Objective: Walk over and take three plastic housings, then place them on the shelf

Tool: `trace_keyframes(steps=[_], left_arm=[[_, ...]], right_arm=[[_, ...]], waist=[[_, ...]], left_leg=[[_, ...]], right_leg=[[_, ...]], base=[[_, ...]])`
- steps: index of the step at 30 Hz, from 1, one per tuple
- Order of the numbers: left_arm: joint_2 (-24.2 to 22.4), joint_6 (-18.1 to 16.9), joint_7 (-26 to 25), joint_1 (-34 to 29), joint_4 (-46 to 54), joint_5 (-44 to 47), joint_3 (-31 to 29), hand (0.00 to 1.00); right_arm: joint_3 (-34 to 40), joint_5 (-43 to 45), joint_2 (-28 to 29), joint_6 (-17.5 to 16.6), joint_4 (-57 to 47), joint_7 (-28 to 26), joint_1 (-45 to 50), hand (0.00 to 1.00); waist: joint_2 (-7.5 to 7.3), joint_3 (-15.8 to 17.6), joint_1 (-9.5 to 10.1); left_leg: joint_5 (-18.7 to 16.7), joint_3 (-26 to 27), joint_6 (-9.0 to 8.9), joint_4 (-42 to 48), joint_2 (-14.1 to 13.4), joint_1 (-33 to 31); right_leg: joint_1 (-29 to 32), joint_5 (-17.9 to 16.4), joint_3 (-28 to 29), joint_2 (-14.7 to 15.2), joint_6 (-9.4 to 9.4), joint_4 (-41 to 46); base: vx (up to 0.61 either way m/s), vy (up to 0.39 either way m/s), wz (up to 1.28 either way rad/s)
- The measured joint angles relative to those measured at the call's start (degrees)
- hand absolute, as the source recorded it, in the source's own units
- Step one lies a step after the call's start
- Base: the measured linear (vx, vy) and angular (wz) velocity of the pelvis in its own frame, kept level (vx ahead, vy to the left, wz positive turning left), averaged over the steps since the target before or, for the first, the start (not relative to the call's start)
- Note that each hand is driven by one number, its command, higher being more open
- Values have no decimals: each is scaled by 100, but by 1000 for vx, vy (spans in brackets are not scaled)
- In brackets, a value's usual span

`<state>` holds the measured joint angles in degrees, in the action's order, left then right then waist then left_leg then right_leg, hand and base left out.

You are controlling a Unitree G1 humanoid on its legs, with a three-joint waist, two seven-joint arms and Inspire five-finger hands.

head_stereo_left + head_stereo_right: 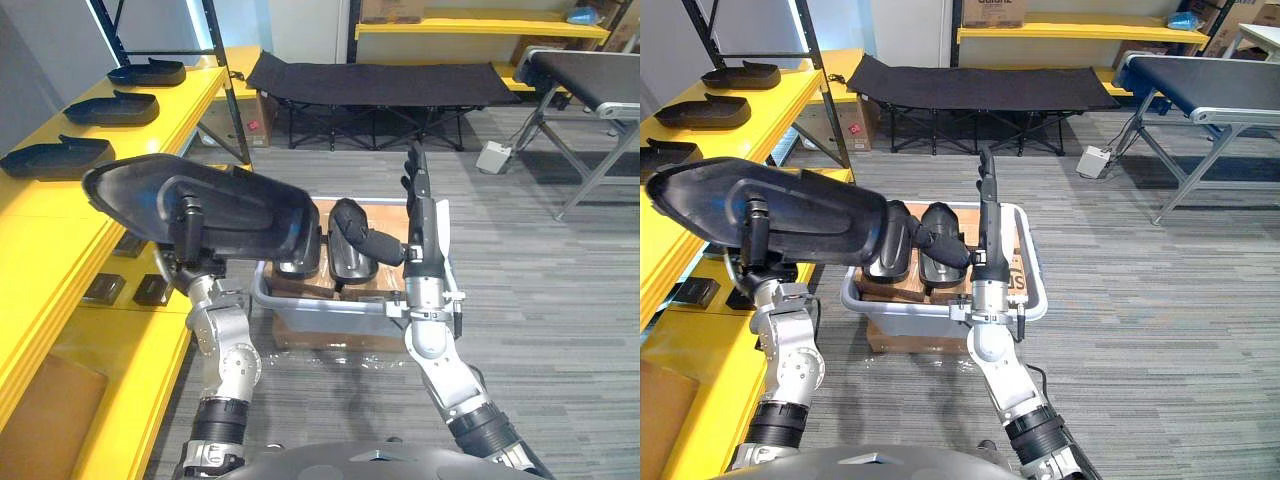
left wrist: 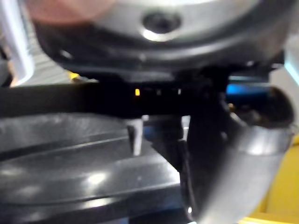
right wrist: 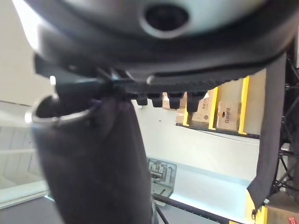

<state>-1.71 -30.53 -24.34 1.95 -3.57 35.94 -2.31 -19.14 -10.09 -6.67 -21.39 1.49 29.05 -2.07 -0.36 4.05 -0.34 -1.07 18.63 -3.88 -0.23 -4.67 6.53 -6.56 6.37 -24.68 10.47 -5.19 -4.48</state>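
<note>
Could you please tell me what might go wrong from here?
1. The left robot hand grips the big housing by its lower rim alone, so it may tilt or slip.
2. Swinging it onto the shelf could knock the three housings already lying there.

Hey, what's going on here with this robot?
The left robot hand grips a black plastic housing, lifted beside the yellow shelf, where three housings already lie. The right robot hand is open, fingers pointing forward, raised by a grey bin that holds more housings.
</note>
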Motion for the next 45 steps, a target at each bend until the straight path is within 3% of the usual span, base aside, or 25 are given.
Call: trace_keyframes(steps=[1,4,8,13,19,24,27,30,38,43,45], left_arm=[[1,19,-334,-64,47,-639,-102,0],[13,102,-702,-215,280,-1475,-316,0],[157,351,-718,-362,543,-2301,-458,0],[367,615,132,-533,644,-2313,-473,0],[545,1102,1607,-1228,1052,-2251,-411,0],[867,1509,2380,-1574,1180,-2121,-417,0],[885,1641,2562,-1798,1354,-2017,-430,0],[902,1688,2754,-1934,1597,-1879,-510,0],[905,1681,3227,-2724,2230,-1308,-1410,0],[892,1683,3625,-2972,2230,-1155,-1369,0],[893,1683,3828,-2937,2239,-1154,-1314,0]], right_arm=[[63,61,37,0,-37,-9,105,100],[158,273,80,-2,-163,-147,254,100],[455,947,68,-27,-327,-685,432,100],[749,1386,7,-16,-338,-1320,685,100],[859,1533,-33,6,-341,-1832,847,100],[782,1846,-55,317,-339,-2333,837,100],[586,1924,-194,416,-239,-2514,809,100],[346,1973,-327,528,-91,-2662,754,100],[154,1950,-545,635,168,-2759,249,100],[170,1964,-625,724,168,-2971,104,100],[190,1952,-679,799,168,-2990,158,100]], waist=[[-1,1,19],[-8,2,14],[-6,3,8],[-1,6,12],[25,7,13],[57,17,104],[82,29,209],[104,33,461],[174,74,956],[173,81,963],[194,110,917]], left_leg=[[0,-7,0,-1,0,-2],[-5,-7,-3,-2,2,-9],[-17,-1,-3,-3,-1,-21],[-30,4,3,-3,-1,-45],[-29,-4,6,10,-3,-137],[-21,-196,25,28,10,-227],[-24,-378,30,62,21,-249],[-15,-676,46,118,49,-391],[-17,-1138,47,245,104,-431],[-50,-1481,56,637,139,-843],[-50,-1538,151,742,192,-1020]], right_leg=[[-2,-3,-8,0,2,-1],[30,-15,-13,2,14,-3],[53,-28,-14,1,20,-4],[80,-35,-15,1,24,-34],[125,-33,-37,0,24,-15],[86,-34,-294,13,25,-9],[-28,-65,-528,24,31,-32],[-73,-126,-840,32,15,-33],[-387,-233,-1285,51,-6,-5],[-496,-253,-1689,22,13,-2],[-592,-295,-2009,44,-44,2]], base=[[0,0,0],[0,0,0],[0,0,0],[0,0,0],[27,13,1],[9,15,18],[2,9,36],[-11,-2,51],[13,12,31],[-3,5,40],[-53,25,77]])
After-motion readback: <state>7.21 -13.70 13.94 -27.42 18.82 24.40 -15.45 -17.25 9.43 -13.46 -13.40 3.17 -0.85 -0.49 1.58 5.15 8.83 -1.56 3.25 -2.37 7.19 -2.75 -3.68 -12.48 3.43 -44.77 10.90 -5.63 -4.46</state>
